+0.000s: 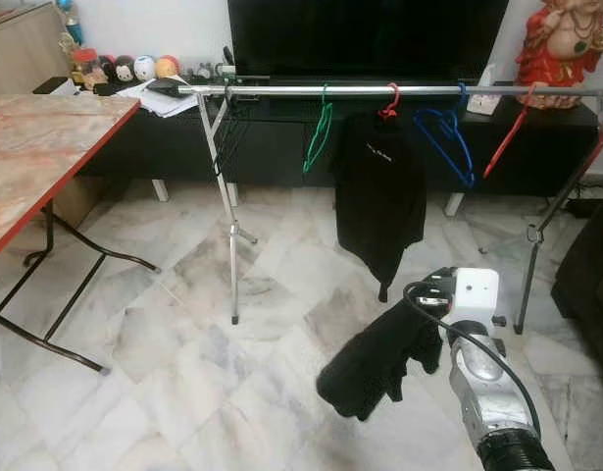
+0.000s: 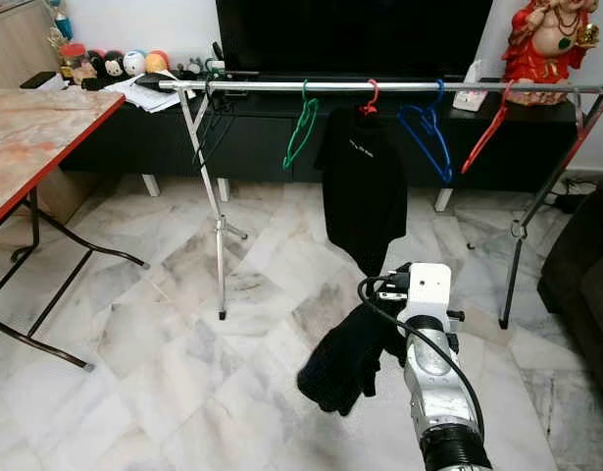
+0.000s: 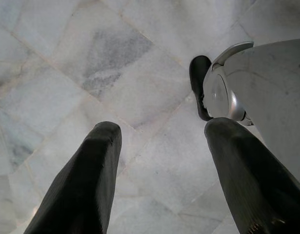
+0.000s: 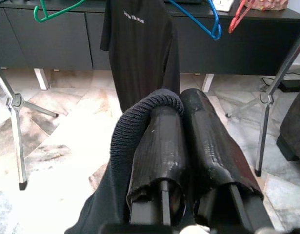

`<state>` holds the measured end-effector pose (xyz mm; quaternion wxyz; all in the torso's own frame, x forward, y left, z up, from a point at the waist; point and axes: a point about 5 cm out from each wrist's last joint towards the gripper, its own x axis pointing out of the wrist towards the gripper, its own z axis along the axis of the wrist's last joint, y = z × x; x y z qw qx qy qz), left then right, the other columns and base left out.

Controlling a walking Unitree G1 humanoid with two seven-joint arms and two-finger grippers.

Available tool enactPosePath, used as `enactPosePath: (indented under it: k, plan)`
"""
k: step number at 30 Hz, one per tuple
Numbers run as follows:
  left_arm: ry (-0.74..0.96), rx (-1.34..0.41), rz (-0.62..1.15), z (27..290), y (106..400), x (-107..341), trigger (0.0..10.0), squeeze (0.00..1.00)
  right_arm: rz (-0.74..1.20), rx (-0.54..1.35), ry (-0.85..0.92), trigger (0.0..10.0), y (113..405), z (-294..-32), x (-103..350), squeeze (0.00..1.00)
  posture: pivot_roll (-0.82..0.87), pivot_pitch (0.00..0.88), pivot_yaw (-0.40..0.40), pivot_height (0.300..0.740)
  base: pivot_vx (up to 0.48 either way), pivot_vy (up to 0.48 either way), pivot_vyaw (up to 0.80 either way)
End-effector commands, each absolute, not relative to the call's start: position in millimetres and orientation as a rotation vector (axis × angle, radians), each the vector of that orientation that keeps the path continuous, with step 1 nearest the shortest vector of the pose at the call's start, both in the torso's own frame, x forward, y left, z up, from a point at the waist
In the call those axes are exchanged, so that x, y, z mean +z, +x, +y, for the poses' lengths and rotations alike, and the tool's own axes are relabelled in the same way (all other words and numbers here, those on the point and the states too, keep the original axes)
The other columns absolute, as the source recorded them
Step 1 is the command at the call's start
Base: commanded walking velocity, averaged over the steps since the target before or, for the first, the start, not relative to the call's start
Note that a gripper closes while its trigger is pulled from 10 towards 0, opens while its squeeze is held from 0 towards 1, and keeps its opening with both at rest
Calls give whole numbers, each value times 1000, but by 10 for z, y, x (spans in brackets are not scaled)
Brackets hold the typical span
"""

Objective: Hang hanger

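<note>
Dangling from the right gripper (image 4: 181, 105), whose fingers pinch a fold at its ribbed collar, the dark garment (image 1: 375, 361) hangs at five o'clock in the head view. Soft, light and floppy, it looks likely to slip; a firmer hold beside the collar seems wise. The rail (image 1: 399, 90) with the blue hanger (image 1: 446, 132) crosses at twelve o'clock. The left gripper (image 3: 159, 175) is spread wide over the floor.
</note>
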<state>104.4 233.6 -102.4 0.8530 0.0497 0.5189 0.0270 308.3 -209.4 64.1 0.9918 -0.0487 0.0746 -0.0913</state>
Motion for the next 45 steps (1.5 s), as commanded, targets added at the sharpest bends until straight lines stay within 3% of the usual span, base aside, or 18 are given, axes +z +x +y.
enactPosePath:
  k: [1, 10, 45]
  plan:
    - [105, 67, 1098, 2354, 1020, -1027, 10000, 0, 110, -202, -88, 10000, 3127, -2116, 738, 0, -93, 20, 13, 740, 0, 0, 0]
    - [97, 73, 1101, 2346, 1016, -1031, 10000, 0, 103, -223, -76, 10000, 3139, -2141, 758, 0, -92, 14, 8, 740, 138, 0, -636]
    - [92, 54, 1110, 2319, 987, -1043, 10000, 0, 121, -190, -107, 10000, 3123, -2086, 678, 0, -89, 0, 1, 740, 277, 0, 0]
